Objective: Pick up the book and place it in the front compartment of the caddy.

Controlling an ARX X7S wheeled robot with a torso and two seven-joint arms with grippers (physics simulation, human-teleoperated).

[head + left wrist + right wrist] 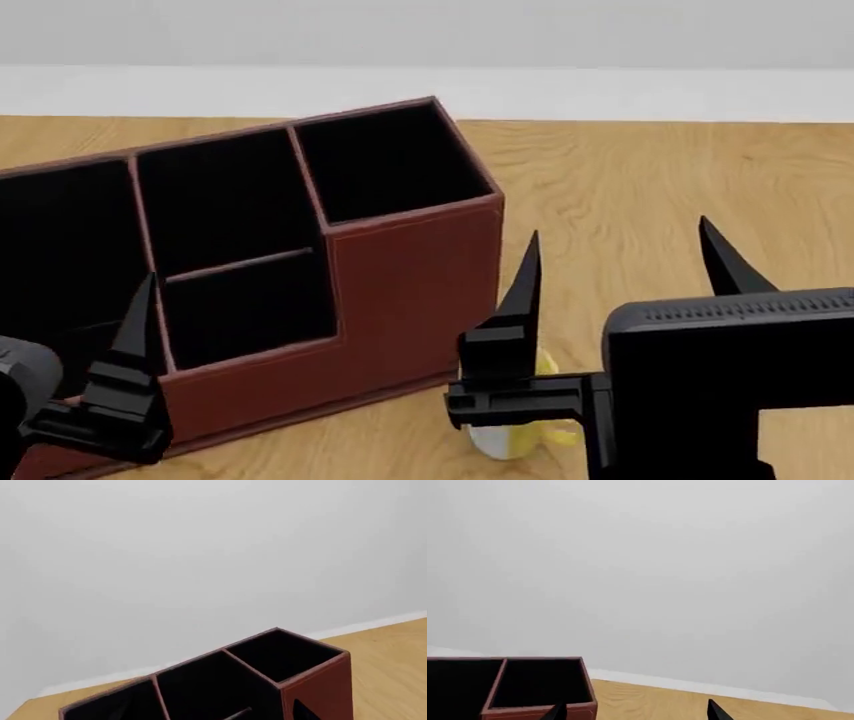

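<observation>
One caddy [400, 290], one mug [514, 435]; right end effector [621, 265] spread wide, left end effector [127, 360] state unclear.

Head view: we look forward and down from close above the wooden worktop [667, 190], with the caddy [400, 290] filling the left half and both arms low in the foreground. Left wrist view: we sit near the caddy [313, 685], facing nearly level toward the pale wall [200, 555], so only the caddy's open top shows. Right wrist view: we face the same wall [660, 580] from near level, with one end of the caddy [537, 710] and two fingers [717, 712] at the frame's edge. All three views share the caddy's tall end cells and the worktop's far edge.
</observation>
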